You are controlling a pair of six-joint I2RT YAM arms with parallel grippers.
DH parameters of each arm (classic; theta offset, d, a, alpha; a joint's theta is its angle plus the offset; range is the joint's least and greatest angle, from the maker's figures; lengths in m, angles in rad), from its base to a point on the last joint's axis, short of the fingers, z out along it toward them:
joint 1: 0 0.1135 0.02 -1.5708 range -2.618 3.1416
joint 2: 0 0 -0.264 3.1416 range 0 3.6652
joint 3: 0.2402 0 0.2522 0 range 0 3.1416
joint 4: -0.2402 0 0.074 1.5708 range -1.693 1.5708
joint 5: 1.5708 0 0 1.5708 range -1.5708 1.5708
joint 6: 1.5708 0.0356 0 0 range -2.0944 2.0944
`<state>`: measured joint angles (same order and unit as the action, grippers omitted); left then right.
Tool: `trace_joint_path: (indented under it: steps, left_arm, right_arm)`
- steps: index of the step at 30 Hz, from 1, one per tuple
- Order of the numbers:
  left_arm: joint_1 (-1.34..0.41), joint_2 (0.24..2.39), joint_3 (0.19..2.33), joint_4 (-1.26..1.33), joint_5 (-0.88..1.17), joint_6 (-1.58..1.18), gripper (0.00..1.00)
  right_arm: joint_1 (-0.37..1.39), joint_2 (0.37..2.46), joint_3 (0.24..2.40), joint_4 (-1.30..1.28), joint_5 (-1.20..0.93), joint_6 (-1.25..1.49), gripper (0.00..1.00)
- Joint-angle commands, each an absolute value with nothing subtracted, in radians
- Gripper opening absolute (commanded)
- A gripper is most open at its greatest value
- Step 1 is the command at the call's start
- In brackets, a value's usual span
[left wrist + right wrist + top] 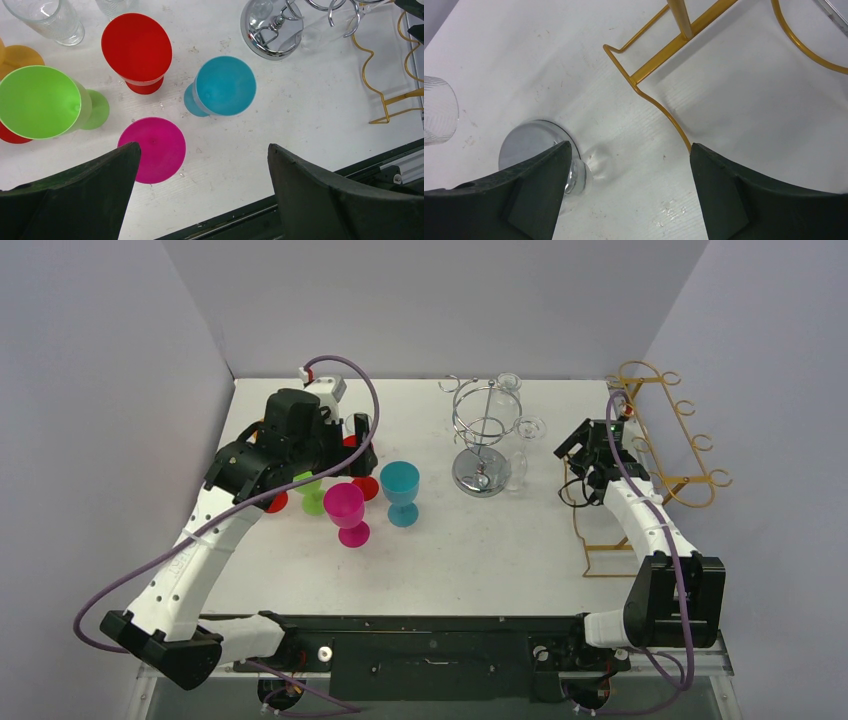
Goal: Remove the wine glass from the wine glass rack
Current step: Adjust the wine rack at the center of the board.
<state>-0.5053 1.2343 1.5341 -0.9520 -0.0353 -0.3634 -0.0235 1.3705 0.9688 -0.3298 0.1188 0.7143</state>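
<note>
Left jaws spread wide above the pink cup (152, 149). Right jaws spread, empty, near the rack (478, 475), which holds a wine glass (516, 468).

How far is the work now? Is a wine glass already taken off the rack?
Done: nothing certain; clear glasses hang on the chrome rack. In hand: nothing; the right gripper is open and empty beside the rack's base, the left gripper open above coloured goblets. Left: grasp a glass, lift it off.

Chrome wire rack (478, 470): one. Gold wire rack (674, 48): one. Coloured plastic goblets (225, 85) in full view: four. Clear stemmed wine glasses (530, 427): two. Glass tumblers (47, 20): two.
</note>
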Motion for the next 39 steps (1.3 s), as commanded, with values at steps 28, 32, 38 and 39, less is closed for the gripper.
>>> trace_joint_path:
  steps: [28,32,38,39]
  left_arm:
    - [-0.497,1.247,1.442,-0.805,0.126,-0.37,0.96]
    - [-0.497,1.25,1.445,-0.806,0.125,-0.37,0.96]
    - [-0.498,1.25,1.445,-0.805,0.122,-0.371,0.96]
    - [-0.498,1.25,1.445,-0.805,0.122,-0.371,0.96]
  right_arm:
    - [-0.006,1.353,1.136,-0.551,0.047,0.638,0.84]
    - [-0.006,1.331,1.134,-0.543,0.011,0.661,0.84]
    - [-0.006,1.331,1.155,-0.58,0.008,0.637,0.84]
    - [-0.006,1.329,1.154,-0.581,0.008,0.632,0.84]
